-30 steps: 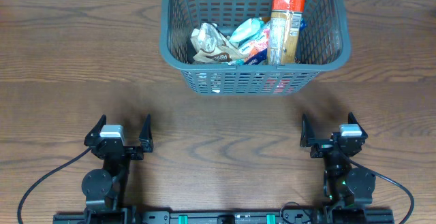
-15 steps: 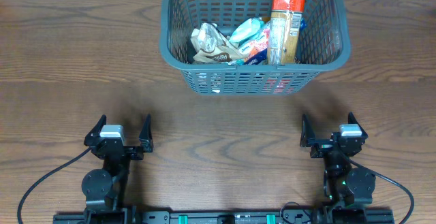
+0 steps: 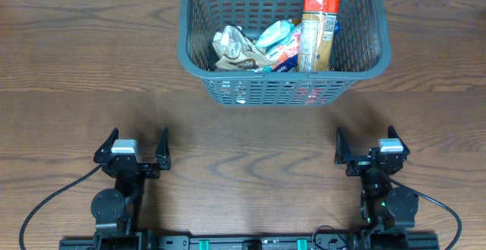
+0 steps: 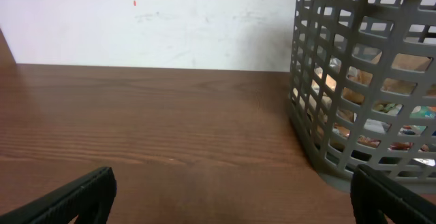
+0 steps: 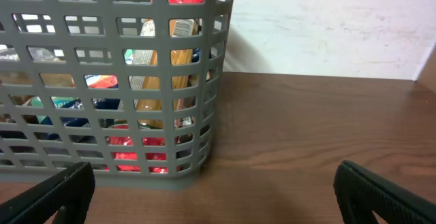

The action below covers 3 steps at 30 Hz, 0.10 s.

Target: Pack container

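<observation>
Container (image 3: pixel 281 90) far centre looks stiff, likely light, packets (image 3: pixel 262 46) loose inside; grab thick rim; left tool (image 3: pixel 138 137), right tool (image 3: pixel 364 136) both apart, empty

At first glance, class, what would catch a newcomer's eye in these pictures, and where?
The dark grey container sits at the far middle of the wooden table, holding snack packets, a tall orange packet upright on its right. Near the front edge, the left gripper and right gripper sit open and empty.

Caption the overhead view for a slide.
Container holding packets on the table; left gripper and right gripper open, empty.
</observation>
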{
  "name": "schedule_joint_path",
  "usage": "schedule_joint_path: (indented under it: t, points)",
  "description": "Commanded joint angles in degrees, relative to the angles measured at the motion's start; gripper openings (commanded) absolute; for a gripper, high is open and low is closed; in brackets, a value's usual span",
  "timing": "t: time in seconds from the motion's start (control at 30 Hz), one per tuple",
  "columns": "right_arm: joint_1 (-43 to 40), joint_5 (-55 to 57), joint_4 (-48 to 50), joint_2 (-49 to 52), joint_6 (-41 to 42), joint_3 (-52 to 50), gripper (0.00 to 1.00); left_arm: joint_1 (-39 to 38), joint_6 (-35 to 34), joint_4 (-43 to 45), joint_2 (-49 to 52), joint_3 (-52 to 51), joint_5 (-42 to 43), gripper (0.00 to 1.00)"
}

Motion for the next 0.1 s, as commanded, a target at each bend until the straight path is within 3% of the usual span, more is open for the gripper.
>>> schedule_joint_path:
  t: [0.0,0.07]
  points:
    - [0.46,0.11,-0.24,-0.39,-0.68,-0.13,0.99,-0.20,-0.26,-2.25,-0.35,-0.83,0.85,0.99]
    - [0.46,0.11,-0.26,-0.39,-0.68,-0.13,0.99,-0.17,-0.26,-2.25,-0.35,-0.83,0.85,0.98]
